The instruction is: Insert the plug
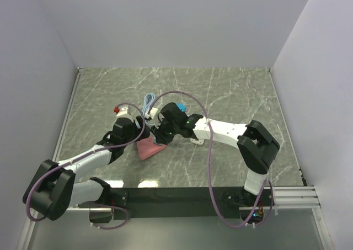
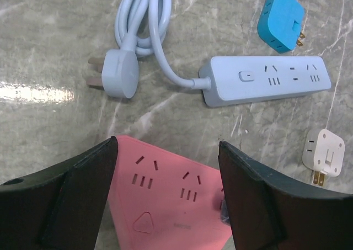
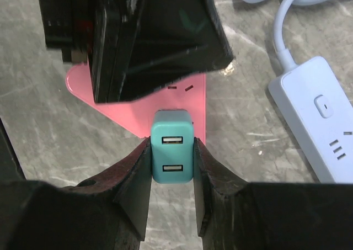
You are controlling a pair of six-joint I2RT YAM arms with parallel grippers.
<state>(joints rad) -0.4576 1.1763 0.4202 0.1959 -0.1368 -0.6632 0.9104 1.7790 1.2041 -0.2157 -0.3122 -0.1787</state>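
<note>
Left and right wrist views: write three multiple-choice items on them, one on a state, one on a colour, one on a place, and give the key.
1. The left pincer is: A) open, with one finger on either side of the pink socket block; B) shut on a cable; C) shut on nothing.
2. The charger in the right pincer is: A) red; B) teal; C) white.
3. The blue adapter lies: A) loose, clear of the white power strip; B) plugged into that strip; C) on the pink block.

Key:
1 A, its fingers stand wide apart over the block.
2 B, the right wrist view shows teal clamped between the fingers.
3 A, a gap shows between adapter and strip.
</note>
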